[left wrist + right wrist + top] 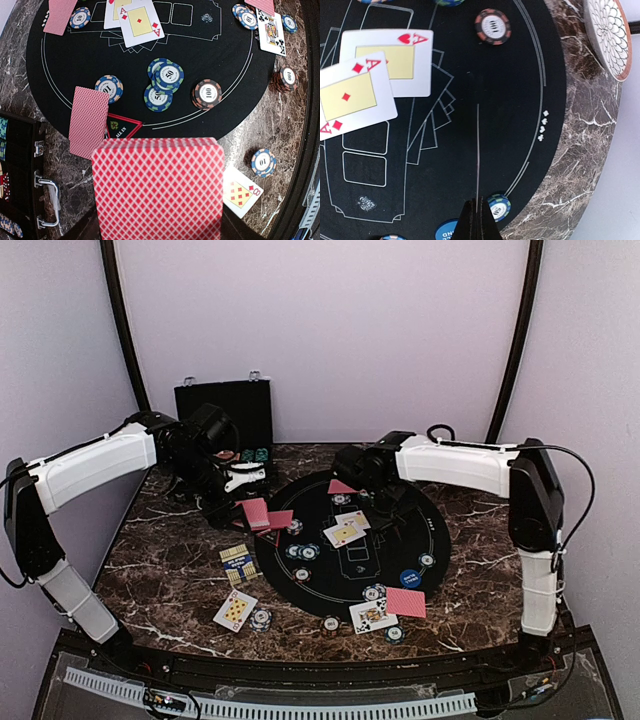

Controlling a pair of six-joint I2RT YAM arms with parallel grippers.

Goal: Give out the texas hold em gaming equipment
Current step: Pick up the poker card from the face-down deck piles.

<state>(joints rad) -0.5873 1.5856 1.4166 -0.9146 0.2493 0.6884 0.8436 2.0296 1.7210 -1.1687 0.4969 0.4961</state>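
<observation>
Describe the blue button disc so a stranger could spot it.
Find the round black mat on the marble table. At its near right edge, beside a face-down red card, lies the blue button disc. Unlike the nearby striped chips, it is solid blue with white lettering.

You have bare tabletop (160,565) along the left edge; the black case (225,410) blocks your far-left corner, chips (303,551) and cards (345,532) crowd the middle.

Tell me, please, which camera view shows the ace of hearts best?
The right wrist view: the ace of hearts lies face up, large and sharp, one corner under the ace of diamonds. The top external view shows it tiny, suit unreadable; the left wrist view crops it at the top edge.
</observation>
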